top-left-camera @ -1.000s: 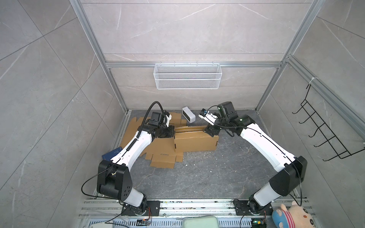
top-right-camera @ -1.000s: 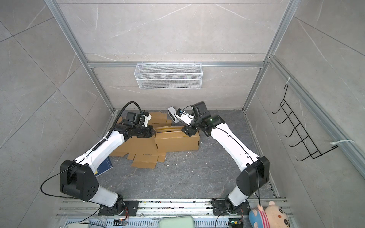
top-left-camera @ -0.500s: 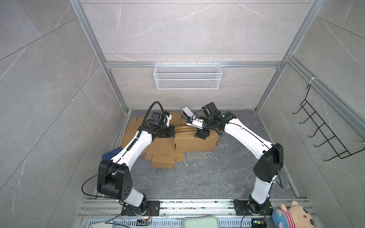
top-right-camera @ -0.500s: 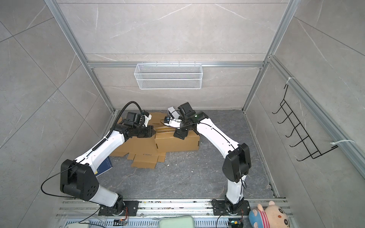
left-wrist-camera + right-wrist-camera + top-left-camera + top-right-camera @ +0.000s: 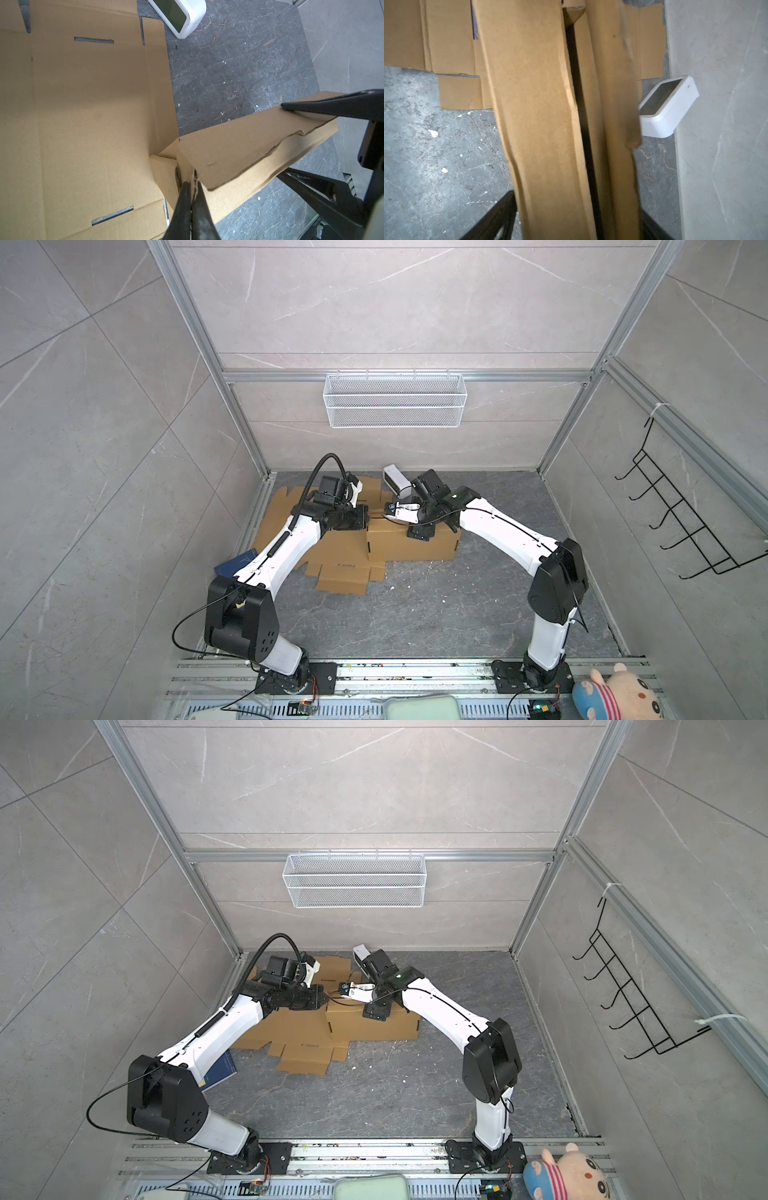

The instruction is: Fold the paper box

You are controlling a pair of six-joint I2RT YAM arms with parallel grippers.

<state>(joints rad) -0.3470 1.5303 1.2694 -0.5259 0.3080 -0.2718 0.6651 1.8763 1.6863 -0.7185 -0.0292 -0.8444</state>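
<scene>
Though folded only in part, sits toward the back of the dark stone floor [image 5: 415,614] as the paper box [image 5: 411,543], with one long wall raised on the right and flat panels spread out to the left and toward the front. Gripped at the left end of that raised wall by the left gripper [image 5: 192,187], both fingers pressed together on a ragged cardboard edge. Straddled farther along by the right gripper [image 5: 280,141], jaws spread wide, one finger [image 5: 332,106] lying on top of the folded-over flap and the other coming out from beneath it, with contact on the underside hidden. Shown in the right wrist view as a doubled wall with a dark gap down its middle, running between the two black fingers. Met from either side, in both top views, over the top of the raised wall. Just beside the rear of the cardboard, against the base of the back wall: a white device [image 5: 395,480] with a dark screen, apart from both grippers. Near the flat panels' left edge, partly under the left arm: a blue book [image 5: 235,566]. High on the back wall: a white wire basket [image 5: 395,400]. At the front right corner, off the stone floor: a plush toy [image 5: 615,695].
</scene>
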